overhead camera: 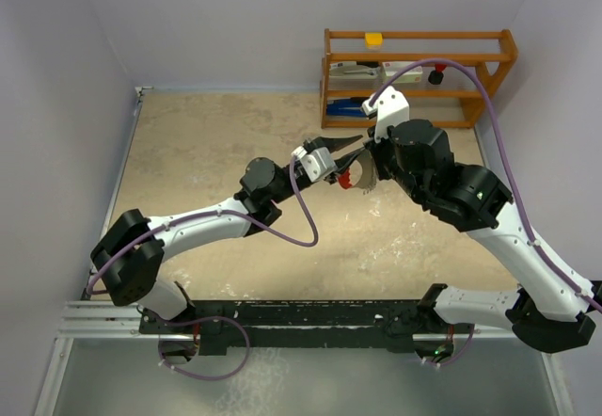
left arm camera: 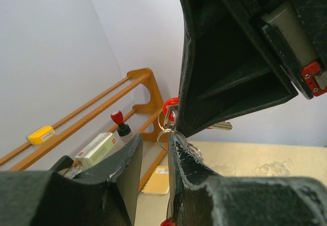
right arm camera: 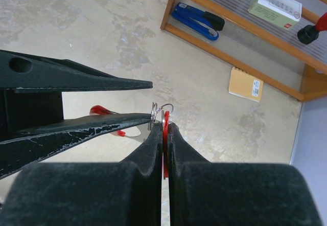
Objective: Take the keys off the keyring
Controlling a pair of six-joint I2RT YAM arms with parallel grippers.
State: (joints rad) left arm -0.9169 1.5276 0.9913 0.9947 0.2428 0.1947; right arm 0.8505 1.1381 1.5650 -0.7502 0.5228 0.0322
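Both arms meet in mid-air over the table (overhead camera: 216,143), tip to tip. The right pincer (right arm camera: 164,121) is pressed together on the thin red edge of the keyring (right arm camera: 165,134), which sticks up right between its fingertips. The silvery wire rings (right arm camera: 162,109) poke out just past those tips. The left pincer (right arm camera: 152,101) comes in from the side with its jaws a bit spread and nothing squeezed between them. Its lower finger tip sits right against the rings, though I can't tell if a loop is actually hooked over it. The key (right arm camera: 131,131), a little silver blade with a red bit on it, hangs just under that lower finger, close beside the right pincer's tips. The surface below is beige and mottled like stone, with whitish scuffs, and nothing lies directly under the pincers. Pale lavender-grey walls (overhead camera: 235,21) close it in on three sides. Beyond the right pincer's tips, against the far wall, is a wooden shelf rack (overhead camera: 508,54) holding a yellow block (overhead camera: 374,39), a blue stapler (right arm camera: 196,16), a white box (right arm camera: 276,3) and a red-topped knob (left arm camera: 118,117). A tan notepad (right arm camera: 246,84) lies flat on the table just in front of the rack.
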